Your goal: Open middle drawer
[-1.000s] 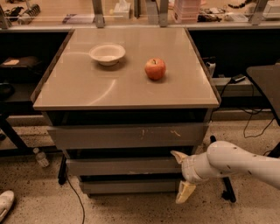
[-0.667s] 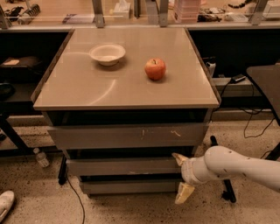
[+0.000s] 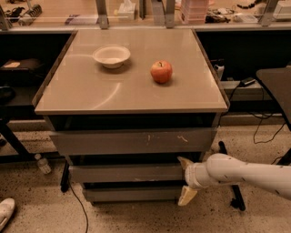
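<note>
Nearest the camera, a speckled stone floor (image 3: 136,218) is noted, with the tip of a white shoe (image 3: 5,214) at the lower left.

The white robot arm (image 3: 245,173) enters from the right, low down. Its cream two-finger gripper (image 3: 185,178) is placed at the right end of the cabinet, level with the second front. The fingers (image 3: 187,195) are seen spread apart, one above and one below that end. No clamping is apparent.

The wide, shallow grey metal middle drawer (image 3: 127,173) is found second of three. It sits above the shortest grey bottom front (image 3: 132,194) and below the taller grey top front with white scratch marks (image 3: 132,142). It is judged shut or very nearly so, roughly in line with its neighbours.

On the beige cabinet top (image 3: 91,91), a red apple (image 3: 161,72) and a white bowl (image 3: 111,56) are recorded, well apart. A cluttered shelf (image 3: 136,13) runs behind.

The step in hand is judged to be the securing of a hold on the drawer's right end; pulling has not yet begun. The next move calls for the fingers to be closed on the front's edges, then drawn straight outward. As no handle is present, slippage is the risk.
</note>
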Robot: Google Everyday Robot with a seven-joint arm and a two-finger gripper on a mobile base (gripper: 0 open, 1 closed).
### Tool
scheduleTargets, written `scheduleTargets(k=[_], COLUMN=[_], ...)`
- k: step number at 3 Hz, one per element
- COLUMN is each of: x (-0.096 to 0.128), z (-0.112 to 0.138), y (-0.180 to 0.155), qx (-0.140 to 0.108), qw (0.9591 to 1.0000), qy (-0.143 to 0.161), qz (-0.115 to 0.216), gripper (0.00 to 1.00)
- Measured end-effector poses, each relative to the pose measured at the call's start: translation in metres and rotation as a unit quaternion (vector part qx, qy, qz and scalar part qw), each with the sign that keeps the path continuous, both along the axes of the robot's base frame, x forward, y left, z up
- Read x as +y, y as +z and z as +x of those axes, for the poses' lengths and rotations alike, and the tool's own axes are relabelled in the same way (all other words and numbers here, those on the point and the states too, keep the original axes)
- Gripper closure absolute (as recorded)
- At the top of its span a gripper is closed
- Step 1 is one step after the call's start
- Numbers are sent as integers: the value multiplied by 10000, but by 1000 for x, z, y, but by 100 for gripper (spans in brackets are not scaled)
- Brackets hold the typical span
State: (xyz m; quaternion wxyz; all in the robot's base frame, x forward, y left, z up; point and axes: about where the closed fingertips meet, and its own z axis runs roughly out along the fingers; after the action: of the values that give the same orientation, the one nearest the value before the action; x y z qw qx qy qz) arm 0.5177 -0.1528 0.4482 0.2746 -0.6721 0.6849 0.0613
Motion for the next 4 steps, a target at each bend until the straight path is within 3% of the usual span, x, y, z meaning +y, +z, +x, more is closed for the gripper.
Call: scheduleTargets(k=[3, 4], x=[9, 9], z=[50, 50], y=[-48, -49], qx=[-45, -44], qw=[9986, 9986], qy=[128, 127], qz=[504, 505], gripper=[0, 0])
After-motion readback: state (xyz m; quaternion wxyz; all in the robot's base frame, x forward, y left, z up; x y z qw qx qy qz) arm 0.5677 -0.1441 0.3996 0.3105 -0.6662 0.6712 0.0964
